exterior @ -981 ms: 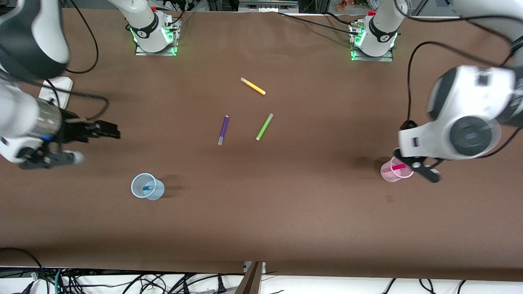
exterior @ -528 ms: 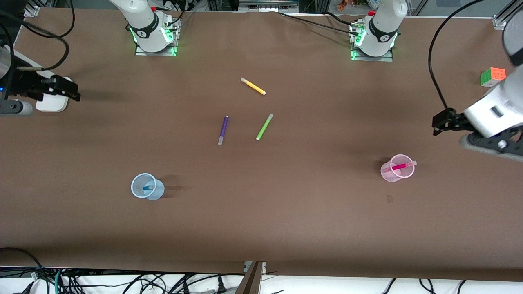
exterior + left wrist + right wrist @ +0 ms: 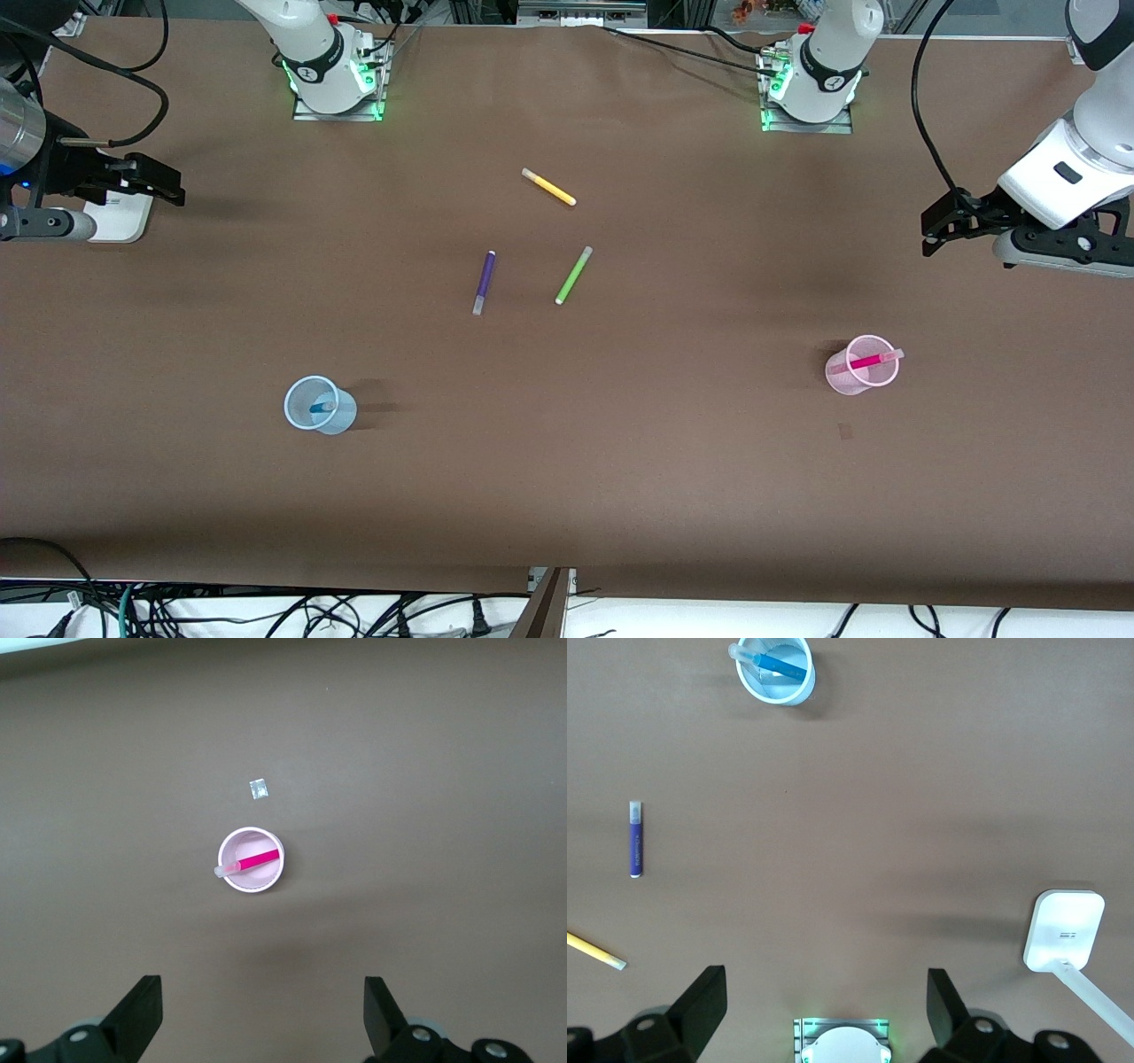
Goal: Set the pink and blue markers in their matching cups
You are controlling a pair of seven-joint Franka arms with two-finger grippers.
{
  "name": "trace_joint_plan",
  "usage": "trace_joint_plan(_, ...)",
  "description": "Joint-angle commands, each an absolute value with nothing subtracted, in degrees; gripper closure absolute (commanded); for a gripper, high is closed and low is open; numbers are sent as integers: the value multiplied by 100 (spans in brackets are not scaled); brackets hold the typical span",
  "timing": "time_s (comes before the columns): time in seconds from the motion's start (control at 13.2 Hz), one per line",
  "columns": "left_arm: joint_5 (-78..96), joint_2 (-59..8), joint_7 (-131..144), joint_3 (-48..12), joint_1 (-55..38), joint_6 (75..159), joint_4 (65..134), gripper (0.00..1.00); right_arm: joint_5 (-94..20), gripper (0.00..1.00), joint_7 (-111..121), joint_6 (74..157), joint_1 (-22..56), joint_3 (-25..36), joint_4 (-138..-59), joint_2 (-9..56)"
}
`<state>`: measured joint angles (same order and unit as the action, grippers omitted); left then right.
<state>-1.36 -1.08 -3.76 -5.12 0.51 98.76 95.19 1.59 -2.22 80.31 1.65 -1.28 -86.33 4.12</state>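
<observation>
The pink marker (image 3: 868,361) lies slanted in the pale pink cup (image 3: 837,372), its pale end over the rim. The blue marker (image 3: 319,408) stands in the pale blue cup (image 3: 343,415). My left gripper (image 3: 935,232) is open and empty, in the air at the left arm's end of the table. In the left wrist view the gripper (image 3: 263,997) is well apart from the pink cup (image 3: 244,843) and pink marker (image 3: 257,858). My right gripper (image 3: 170,187) is open and empty, in the air at the right arm's end. The right wrist view shows the gripper (image 3: 824,988), blue cup (image 3: 793,693) and blue marker (image 3: 782,665).
A purple pen (image 3: 484,282), a lime-green pen (image 3: 573,276) and a yellow pen (image 3: 549,187) lie mid-table. A white box (image 3: 120,221) sits under my right gripper. A small scrap (image 3: 844,431) lies near the pink cup. The arm bases (image 3: 332,71) stand along the table edge farthest from the front camera.
Both arms have pulled away from the cups toward their own ends of the table and toward the bases. The markers stay in the cups.
</observation>
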Motion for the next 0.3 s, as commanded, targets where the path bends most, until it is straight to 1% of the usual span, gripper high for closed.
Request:
trace_joint_plan(0.0,17,-131,-343,-466,35,9940,9571,0,246,0,-211,8016,158,-132,-8534,448)
trace_joint_plan(0.23,26,-229,-325,-466,26,9914,9483,0,255,0,-211,8016,176,-149,-8525,492)
